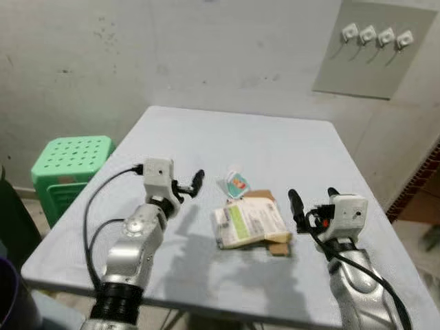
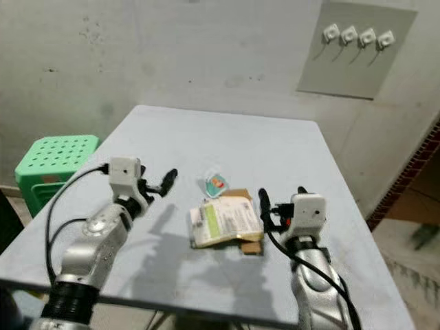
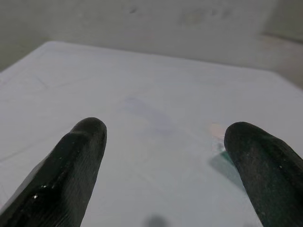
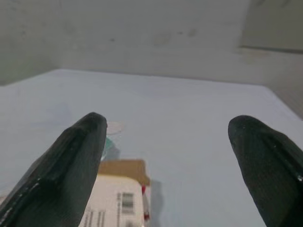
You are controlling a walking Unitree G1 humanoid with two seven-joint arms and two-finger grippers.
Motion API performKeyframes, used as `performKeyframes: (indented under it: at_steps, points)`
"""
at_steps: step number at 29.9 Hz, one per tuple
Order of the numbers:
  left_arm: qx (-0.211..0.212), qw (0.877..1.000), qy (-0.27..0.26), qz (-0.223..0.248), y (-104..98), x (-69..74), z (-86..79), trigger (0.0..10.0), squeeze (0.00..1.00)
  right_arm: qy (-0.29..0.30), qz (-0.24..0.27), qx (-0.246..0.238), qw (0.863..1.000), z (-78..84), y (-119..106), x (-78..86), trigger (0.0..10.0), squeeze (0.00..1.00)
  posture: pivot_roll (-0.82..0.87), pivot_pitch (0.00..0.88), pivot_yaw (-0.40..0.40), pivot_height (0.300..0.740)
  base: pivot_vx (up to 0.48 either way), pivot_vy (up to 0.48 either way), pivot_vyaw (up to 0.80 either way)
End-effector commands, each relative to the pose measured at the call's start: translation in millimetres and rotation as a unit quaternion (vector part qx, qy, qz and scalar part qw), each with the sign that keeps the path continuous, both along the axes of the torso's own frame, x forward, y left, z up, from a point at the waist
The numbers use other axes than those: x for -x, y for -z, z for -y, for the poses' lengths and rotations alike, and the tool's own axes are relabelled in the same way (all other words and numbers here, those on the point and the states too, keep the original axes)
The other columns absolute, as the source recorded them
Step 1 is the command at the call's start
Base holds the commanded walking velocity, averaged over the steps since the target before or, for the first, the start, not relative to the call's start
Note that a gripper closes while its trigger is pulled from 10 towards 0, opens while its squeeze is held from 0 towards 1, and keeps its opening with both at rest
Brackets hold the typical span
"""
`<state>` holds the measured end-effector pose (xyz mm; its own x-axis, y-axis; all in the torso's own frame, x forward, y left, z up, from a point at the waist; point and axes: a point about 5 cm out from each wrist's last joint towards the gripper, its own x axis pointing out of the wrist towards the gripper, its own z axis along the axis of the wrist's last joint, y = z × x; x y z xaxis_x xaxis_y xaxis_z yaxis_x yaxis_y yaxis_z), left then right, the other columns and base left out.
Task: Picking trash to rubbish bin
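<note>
A flattened white carton with a green label [image 1: 247,222] lies on brown cardboard near the middle of the pale blue table [image 1: 275,144]. Just behind it sits a small teal and orange wrapper [image 1: 234,184]. My left gripper [image 1: 192,182] hovers open just left of the wrapper, nothing between its fingers. My right gripper [image 1: 313,198] stands open to the right of the carton, close to its edge. The right wrist view has the carton [image 4: 118,201] and wrapper [image 4: 112,138] beside one finger [image 4: 71,161]. In the left wrist view the wrapper [image 3: 218,142] peeks out beside a finger.
A green plastic stool [image 1: 71,162] stands on the floor left of the table. A dark rounded object [image 1: 9,289] is at the lower left edge. On the wall behind hangs a grey panel with white hooks [image 1: 375,41]. The table's far half is bare.
</note>
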<state>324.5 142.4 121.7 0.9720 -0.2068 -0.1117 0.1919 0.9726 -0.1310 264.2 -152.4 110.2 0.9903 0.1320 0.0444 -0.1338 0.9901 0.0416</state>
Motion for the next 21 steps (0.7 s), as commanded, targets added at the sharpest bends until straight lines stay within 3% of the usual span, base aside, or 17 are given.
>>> performKeyframes:
  at_steps: [1,15,21]
  points:
    - [-0.005,1.0,0.017,0.009,-4.4,-2.0,15.5,10.0,0.0,0.015,0.005,0.008,1.0,10.7,-3.8,-0.3,10.0,0.0,-0.08,0.0,-0.047,0.74,0.0,0.0,0.0]
    - [0.003,0.997,0.07,-0.022,3.1,12.2,55.0,10.0,0.0,0.008,0.01,0.017,1.0,15.3,-6.7,2.0,10.0,0.0,-0.09,0.0,-0.05,0.74,0.0,0.0,0.0]
    - [0.007,0.996,0.079,-0.043,9.3,19.3,65.0,10.0,0.0,-0.027,0.02,0.008,0.999,9.3,-10.9,8.8,10.0,0.0,-0.09,0.0,-0.055,0.74,0.0,0.0,0.0]
